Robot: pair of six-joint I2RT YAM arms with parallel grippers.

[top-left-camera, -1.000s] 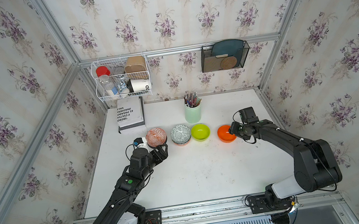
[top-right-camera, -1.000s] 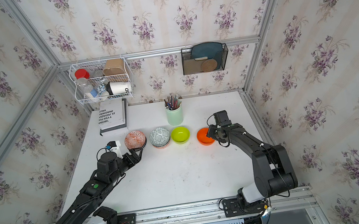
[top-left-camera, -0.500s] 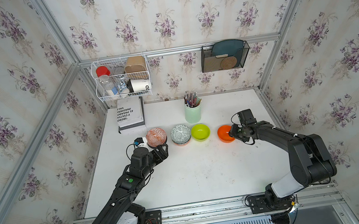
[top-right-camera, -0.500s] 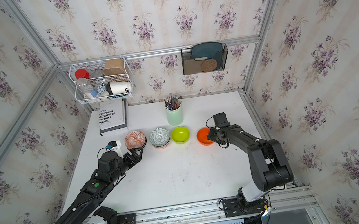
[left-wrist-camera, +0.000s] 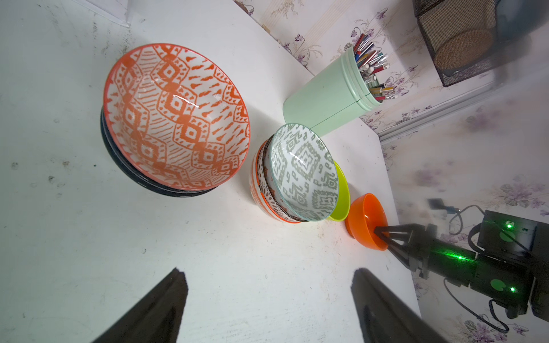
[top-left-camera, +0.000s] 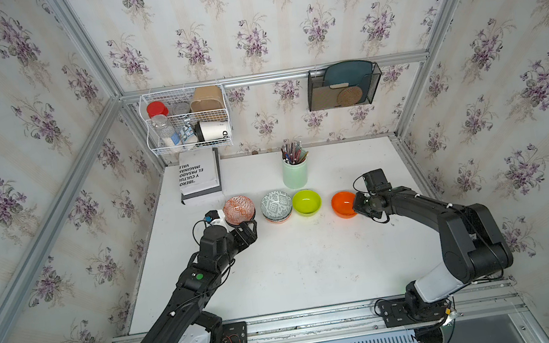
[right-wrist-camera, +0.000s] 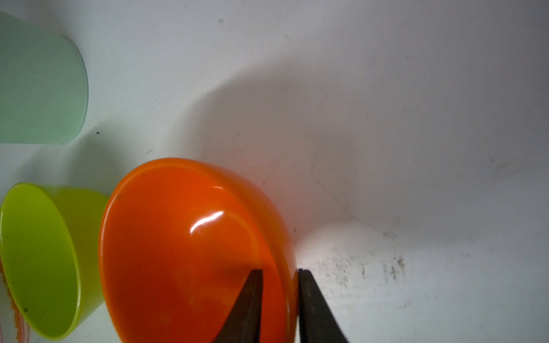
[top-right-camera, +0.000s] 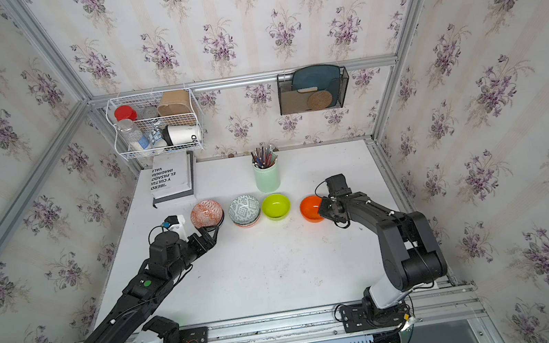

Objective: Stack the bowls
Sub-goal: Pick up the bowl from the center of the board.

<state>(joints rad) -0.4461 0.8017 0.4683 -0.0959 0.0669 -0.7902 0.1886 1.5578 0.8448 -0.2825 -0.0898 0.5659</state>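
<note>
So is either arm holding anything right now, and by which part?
Right end effector is closing on the orange bowl's rim but doesn't hold it yet; left end effector holds nothing.

In a row: orange-patterned stack (top-left-camera: 239, 210), grey-green-topped stack (top-left-camera: 276, 205), lime bowl (top-left-camera: 306, 202), plain orange bowl (top-left-camera: 342, 204).

My left arm (top-left-camera: 188, 292): stretched forward from its base at the near edge, forearm angled inward, wrist low over the tabletop (top-left-camera: 296, 267).
My left gripper (left-wrist-camera: 269, 270): fingers spread wide, only bare tabletop between them; in both top views it points away from my base.
My right arm (top-left-camera: 426, 210): elbow folded up on the right side, forearm reaching inward, nearly level.
My right gripper (right-wrist-camera: 280, 271): narrowed onto the rim of the orange bowl (right-wrist-camera: 184, 252), one finger inside, the other outside against the wall.
</note>
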